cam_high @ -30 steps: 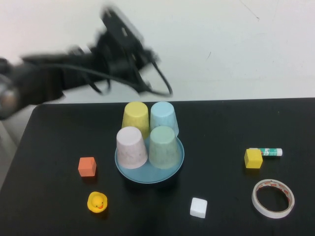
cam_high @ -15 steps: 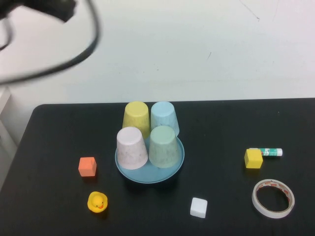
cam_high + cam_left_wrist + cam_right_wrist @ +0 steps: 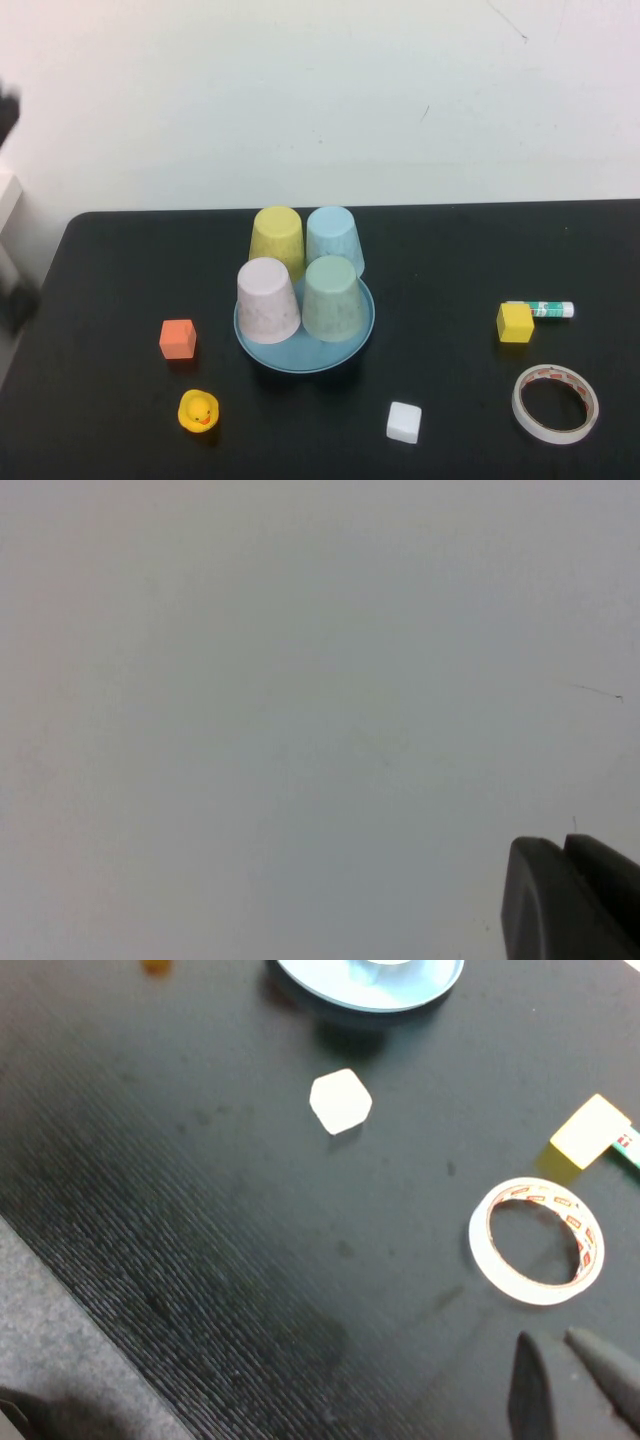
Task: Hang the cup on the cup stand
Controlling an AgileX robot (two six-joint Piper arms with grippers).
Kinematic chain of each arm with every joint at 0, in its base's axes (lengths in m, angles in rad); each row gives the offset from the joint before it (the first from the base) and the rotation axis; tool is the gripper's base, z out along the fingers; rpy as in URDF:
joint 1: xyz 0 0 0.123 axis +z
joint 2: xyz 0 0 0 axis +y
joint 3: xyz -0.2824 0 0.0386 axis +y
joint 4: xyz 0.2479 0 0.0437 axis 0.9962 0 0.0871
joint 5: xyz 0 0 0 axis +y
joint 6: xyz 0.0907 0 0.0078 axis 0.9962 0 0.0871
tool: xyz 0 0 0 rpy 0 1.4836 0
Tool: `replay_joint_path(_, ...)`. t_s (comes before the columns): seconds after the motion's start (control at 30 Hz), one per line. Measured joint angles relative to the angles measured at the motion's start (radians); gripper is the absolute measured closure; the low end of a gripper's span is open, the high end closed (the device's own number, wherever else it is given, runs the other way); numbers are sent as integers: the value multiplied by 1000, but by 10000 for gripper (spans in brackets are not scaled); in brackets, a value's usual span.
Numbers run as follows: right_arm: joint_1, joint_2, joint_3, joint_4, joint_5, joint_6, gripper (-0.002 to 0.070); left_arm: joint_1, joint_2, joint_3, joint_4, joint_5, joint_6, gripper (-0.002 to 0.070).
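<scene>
The mint-green cup (image 3: 333, 298) stands upside down on the front right of the blue cup stand (image 3: 300, 362), apart from both grippers. The stand's pegs are hidden under the cups. In the high view only a dark blur of the left arm (image 3: 8, 108) shows at the left edge. The left wrist view shows my left gripper (image 3: 565, 845) shut and empty, facing a blank white wall. My right gripper (image 3: 552, 1342) hovers shut and empty over the table's near right part, close to the tape ring (image 3: 538, 1242).
On the stand also sit a lilac cup (image 3: 267, 299), a yellow cup (image 3: 277, 240) and a light blue cup (image 3: 334, 240). Around it lie an orange cube (image 3: 177, 338), a duck (image 3: 198, 411), a white cube (image 3: 403, 421), a yellow cube (image 3: 514, 322) and a glue stick (image 3: 545, 309).
The left arm has swung up and away to the left from behind the cups, leaving the high view almost entirely, and its gripper has closed. The cups have not moved.
</scene>
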Motion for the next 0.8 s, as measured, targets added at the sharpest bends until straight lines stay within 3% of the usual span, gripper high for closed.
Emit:
replay_joint_path(0.4, 0, 0, 0, 0, 0, 0, 676, 0, -277, 273, 0, 2, 0, 675)
replay_joint_path(0.63, 0, 0, 0, 0, 0, 0, 676, 5, -308, 319, -13, -197, 0, 675)
replay_joint_path(0.8, 0, 0, 0, 0, -2, 0, 676, 45, -380, 338, -22, -227, 12, 675)
